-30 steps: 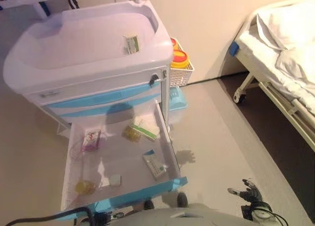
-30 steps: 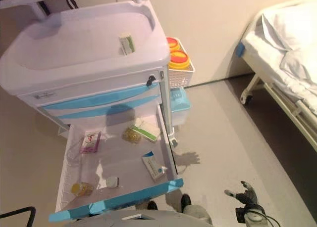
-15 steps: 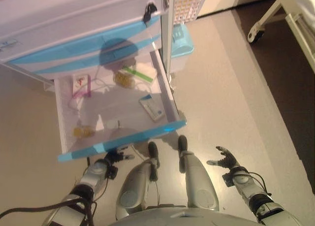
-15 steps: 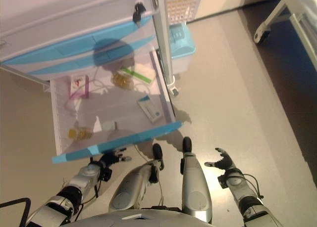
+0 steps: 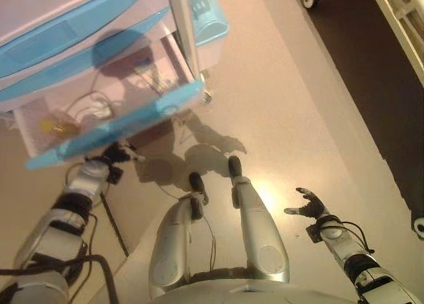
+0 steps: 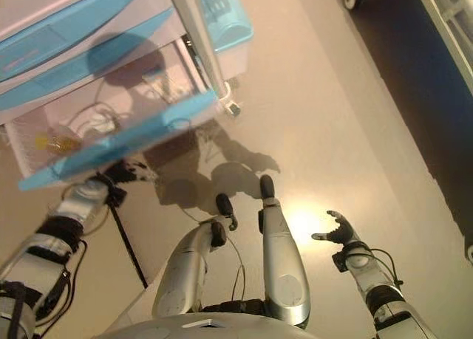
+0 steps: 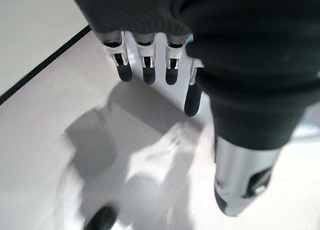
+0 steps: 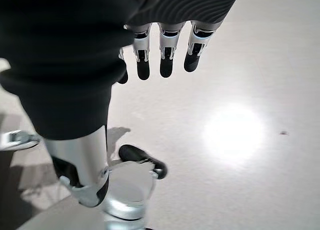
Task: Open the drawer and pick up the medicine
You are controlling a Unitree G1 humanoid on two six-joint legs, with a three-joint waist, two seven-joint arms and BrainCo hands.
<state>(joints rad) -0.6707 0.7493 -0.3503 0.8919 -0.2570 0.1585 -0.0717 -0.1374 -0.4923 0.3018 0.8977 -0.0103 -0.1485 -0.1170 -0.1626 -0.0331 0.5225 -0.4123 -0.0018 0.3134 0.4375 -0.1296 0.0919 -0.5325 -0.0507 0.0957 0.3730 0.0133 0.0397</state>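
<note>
Camera is tilting further down; drawer (image 5: 112, 128) is still hanging open just above left hand (image 5: 118, 152). Both hands are staying empty with fingers relaxed, right hand (image 5: 308, 203) well apart.

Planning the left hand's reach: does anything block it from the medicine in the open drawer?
Yes. The left hand hangs below the drawer's blue front, which stands between it and the yellow medicine inside.
</note>
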